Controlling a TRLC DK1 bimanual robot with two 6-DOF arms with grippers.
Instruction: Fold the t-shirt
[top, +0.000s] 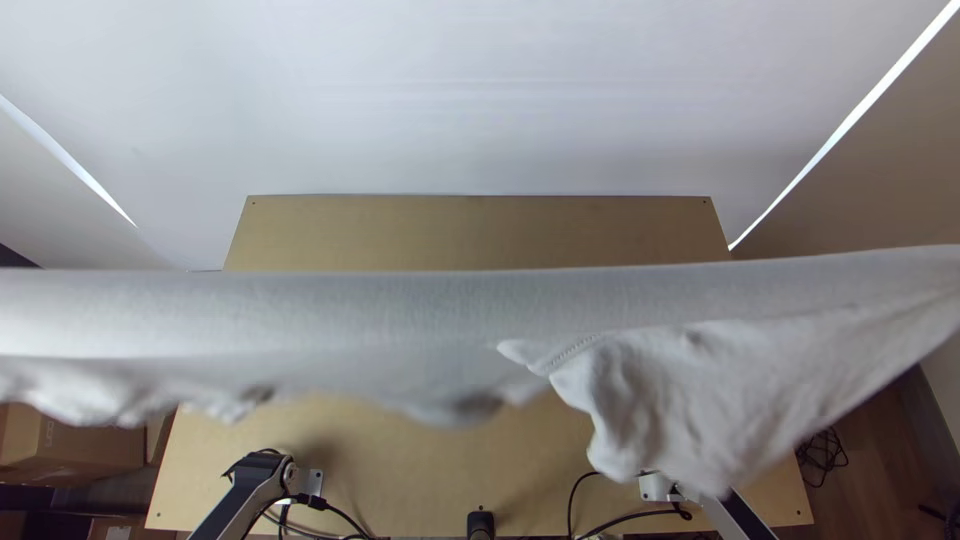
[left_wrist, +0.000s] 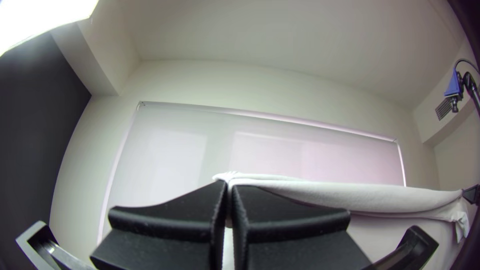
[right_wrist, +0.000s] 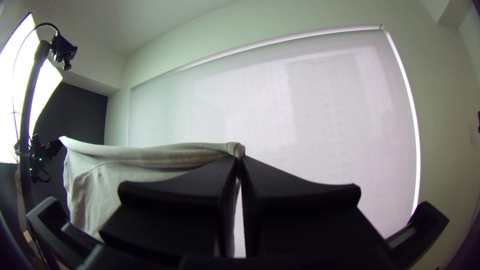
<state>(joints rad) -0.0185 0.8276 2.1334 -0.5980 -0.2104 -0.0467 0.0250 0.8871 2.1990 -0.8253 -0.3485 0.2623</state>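
Right now, the black left gripper (left_wrist: 229, 184) is closing its wide fingers tightly on one end of the light grey-white cloth t-shirt (top: 400, 305), with the fabric coming up between the fingertips. Likewise, the black right gripper (right_wrist: 239, 159) is pinching a rolled-looking bit at the other end, its fingers pressed together around it. Between them, the shirt is hanging raised and stretched out, with a nearly straight upper edge. Towards the right it is drooping in a loose, crumpled flap with a stitched seam; towards the left its lower edge is rippling.

Underneath, the light wooden table (top: 470, 232) is showing a strip along its far edge, and its near corners are showing too. Past the far edge a broad white surface (top: 480, 90) is rising. A pale window blind (right_wrist: 325, 110) is covering much of one wall, and a bright white light panel (right_wrist: 47, 85) is glowing near a black stand (right_wrist: 30, 100).

From above, the shirt is blocking the view of the table's middle. Black cables (top: 345, 518) are curling by the table's near edge, a brown cardboard box (top: 95, 440) is sitting beyond its left edge, and a tangled black cord (top: 822, 455) is lying past its right edge.
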